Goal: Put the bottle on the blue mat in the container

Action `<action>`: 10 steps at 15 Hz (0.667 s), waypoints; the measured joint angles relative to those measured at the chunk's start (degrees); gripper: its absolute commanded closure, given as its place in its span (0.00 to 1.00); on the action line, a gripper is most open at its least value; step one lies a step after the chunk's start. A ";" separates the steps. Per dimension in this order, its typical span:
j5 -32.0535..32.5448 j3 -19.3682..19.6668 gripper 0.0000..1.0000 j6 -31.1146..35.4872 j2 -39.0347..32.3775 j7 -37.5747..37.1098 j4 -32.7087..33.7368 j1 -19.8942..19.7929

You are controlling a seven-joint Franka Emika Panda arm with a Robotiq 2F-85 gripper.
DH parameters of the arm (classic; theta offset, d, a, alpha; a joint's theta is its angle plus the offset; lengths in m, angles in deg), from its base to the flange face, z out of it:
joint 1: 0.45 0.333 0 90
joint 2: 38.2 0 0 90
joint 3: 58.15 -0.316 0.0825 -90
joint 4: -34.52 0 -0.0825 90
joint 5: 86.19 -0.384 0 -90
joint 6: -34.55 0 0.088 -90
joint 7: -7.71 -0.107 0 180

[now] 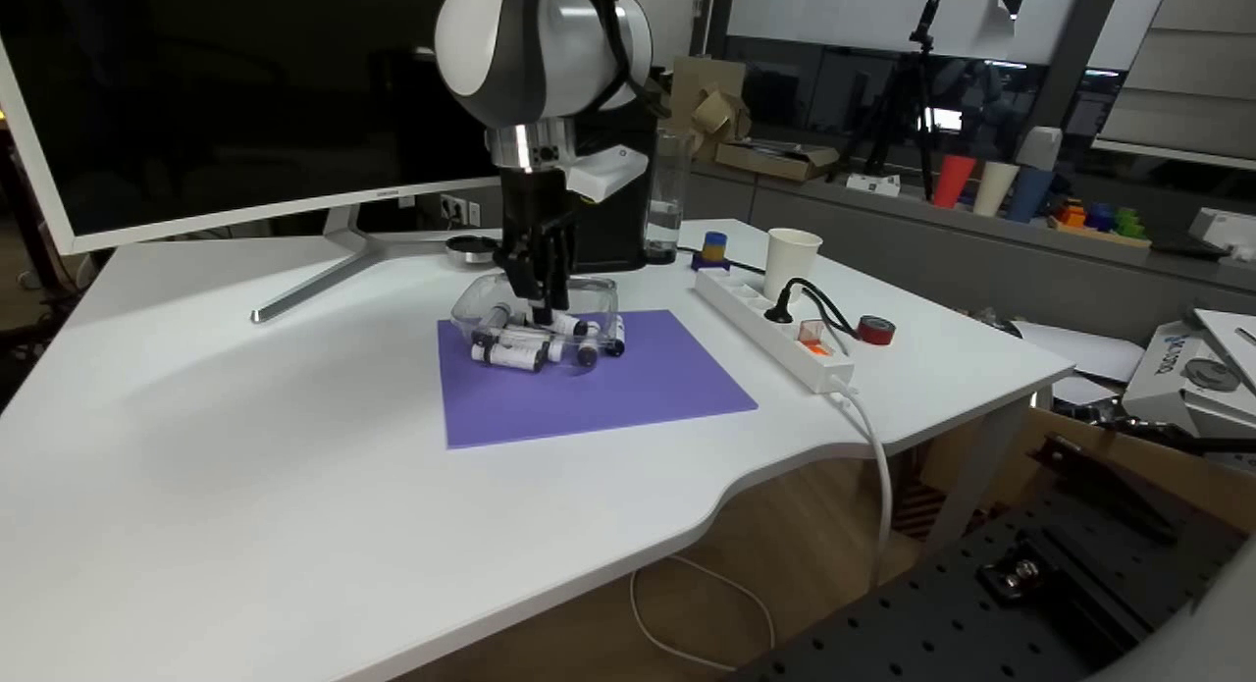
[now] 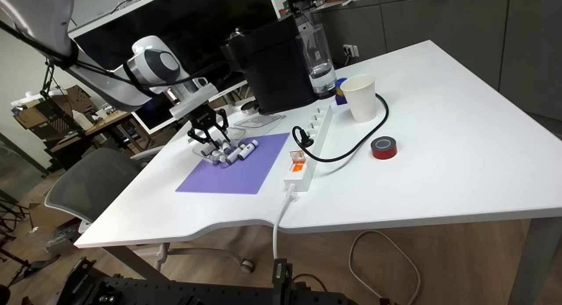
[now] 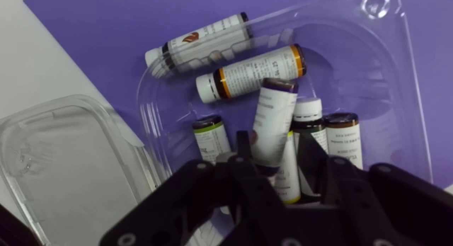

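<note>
Our gripper [image 3: 275, 137] stands with its jaws wide on either side of a white-labelled bottle [image 3: 273, 120], which tilts over other bottles [image 3: 343, 139] within the clear container [image 3: 407, 97]; we judge this the release. We do best to rise straight up and slowly, so that neither jaw drags the bottle or catches the rim. A loose bottle [image 3: 203, 37] lies on the blue mat [image 3: 106, 30], just outside the container; if that is the one meant, we should close squarely across its middle and lift it over the wall before lowering it.
</note>
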 measured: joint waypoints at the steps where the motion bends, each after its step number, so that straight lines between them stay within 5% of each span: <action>1: -0.28 0.00 0.21 0.17 0.00 -0.09 0.07 -0.13; 4: -1.40 0.00 0.02 0.93 0.36 -0.25 0.05 -0.79; 10: -7.20 -1.27 0.00 -3.30 9.73 -6.36 -6.43 -0.58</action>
